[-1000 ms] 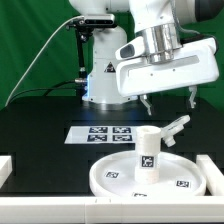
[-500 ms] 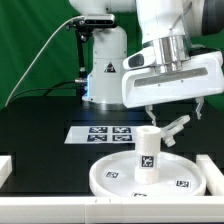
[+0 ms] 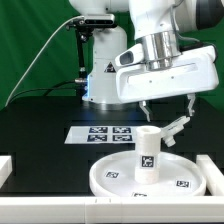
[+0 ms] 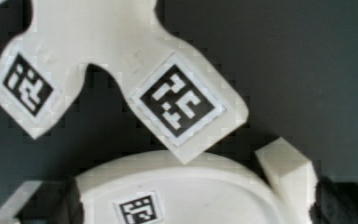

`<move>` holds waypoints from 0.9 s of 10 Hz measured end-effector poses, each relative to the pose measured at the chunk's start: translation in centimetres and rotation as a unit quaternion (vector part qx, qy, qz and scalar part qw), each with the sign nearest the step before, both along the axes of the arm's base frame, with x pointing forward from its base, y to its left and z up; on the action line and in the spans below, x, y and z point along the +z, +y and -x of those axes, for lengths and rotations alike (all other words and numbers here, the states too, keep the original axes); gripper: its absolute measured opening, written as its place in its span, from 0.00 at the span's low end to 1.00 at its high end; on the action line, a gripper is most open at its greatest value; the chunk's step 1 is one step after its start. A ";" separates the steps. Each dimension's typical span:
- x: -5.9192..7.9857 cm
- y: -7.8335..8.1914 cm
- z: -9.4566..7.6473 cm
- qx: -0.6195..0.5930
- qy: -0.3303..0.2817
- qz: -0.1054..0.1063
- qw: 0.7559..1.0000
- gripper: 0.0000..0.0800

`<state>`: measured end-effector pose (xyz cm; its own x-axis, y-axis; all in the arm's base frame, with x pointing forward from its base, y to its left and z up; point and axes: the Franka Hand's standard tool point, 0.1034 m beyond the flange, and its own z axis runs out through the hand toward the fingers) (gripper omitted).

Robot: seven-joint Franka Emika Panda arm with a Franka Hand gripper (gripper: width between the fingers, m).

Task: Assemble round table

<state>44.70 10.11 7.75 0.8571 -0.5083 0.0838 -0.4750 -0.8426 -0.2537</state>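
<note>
The large round rimmed disc (image 3: 118,176) lies on the black table at the front. The short post (image 3: 147,150) stands upright on it. The cross-shaped piece (image 3: 178,125) lies just behind, toward the exterior view's right, one arm sticking up. My gripper (image 3: 166,104) hangs open and empty above the post and the cross-shaped piece, touching neither. In the wrist view the cross-shaped piece (image 4: 105,60) shows two tags, and the post's rounded top (image 4: 247,195) shows below it at the bottom.
The marker board (image 3: 105,133) lies flat behind the disc. A white edge rail (image 3: 5,167) stands at the exterior view's left and another (image 3: 50,207) along the front. The arm's base (image 3: 100,80) is at the back.
The gripper swung toward the exterior view's right and slightly down, then came back left. It stayed open. The disc, post and cross-shaped piece have not moved.
</note>
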 end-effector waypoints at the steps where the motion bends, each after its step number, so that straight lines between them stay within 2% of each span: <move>1: 0.0 0.0 -0.1 -0.045 0.014 -0.017 0.999 0.81; 3: 0.3 -0.5 -0.9 -0.091 0.020 -0.036 0.995 0.81; 6: -0.4 -0.5 -0.5 -0.173 0.044 -0.051 0.983 0.81; 7: -0.5 -1.0 -0.4 -0.234 0.058 -0.067 0.968 0.81; 8: -0.4 -2.1 -0.7 -0.312 0.072 -0.090 0.943 0.81; 9: -0.2 -2.8 -0.6 -0.380 0.074 -0.104 0.916 0.81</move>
